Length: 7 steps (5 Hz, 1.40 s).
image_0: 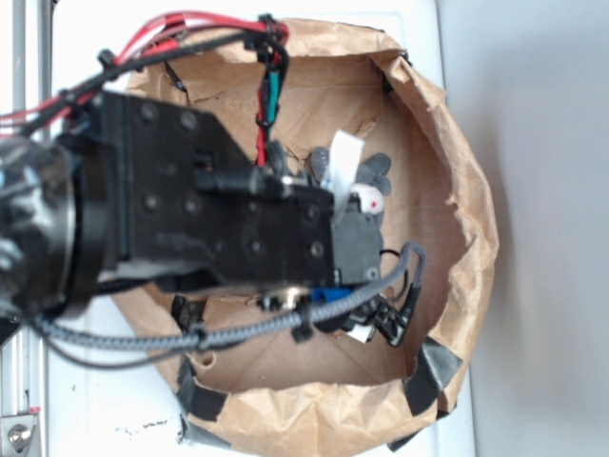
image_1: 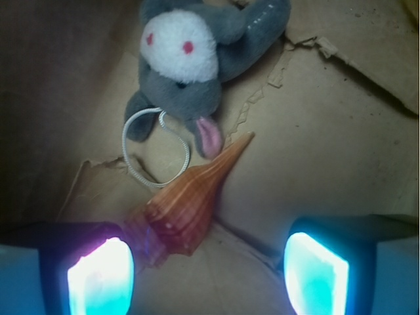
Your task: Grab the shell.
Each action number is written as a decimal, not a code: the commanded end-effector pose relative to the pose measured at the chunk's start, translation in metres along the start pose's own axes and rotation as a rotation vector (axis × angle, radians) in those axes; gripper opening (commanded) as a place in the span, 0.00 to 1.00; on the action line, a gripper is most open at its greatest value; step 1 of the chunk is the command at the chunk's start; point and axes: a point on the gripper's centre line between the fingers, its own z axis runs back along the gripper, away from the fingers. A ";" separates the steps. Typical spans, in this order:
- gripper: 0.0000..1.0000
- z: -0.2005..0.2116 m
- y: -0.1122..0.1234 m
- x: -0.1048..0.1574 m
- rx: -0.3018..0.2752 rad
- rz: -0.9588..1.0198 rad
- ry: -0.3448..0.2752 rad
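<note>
The arm (image_0: 181, 209) is a blocky black body studded with round screws, ending in a black box-shaped wrist. Red, black and green cables (image_0: 269, 86) run along its top, tied with black zip ties, and a grey braided cable (image_0: 285, 319) loops under it. In the wrist view, the gripper (image_1: 209, 269) has dark fingers with pads (image_1: 315, 269) glowing cyan.

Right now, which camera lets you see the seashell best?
The wrist view. The shell lies there in full, orange and ridged, its pointed tip toward the plush animal, between the open claw fingers. In the exterior view the robot's arm covers that spot, so I can't make out the shell.
</note>
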 end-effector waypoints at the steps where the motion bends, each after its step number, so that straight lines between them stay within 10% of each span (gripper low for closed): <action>1: 1.00 0.006 -0.005 -0.007 -0.023 0.002 -0.056; 7: 1.00 -0.004 -0.032 0.001 0.011 0.094 -0.110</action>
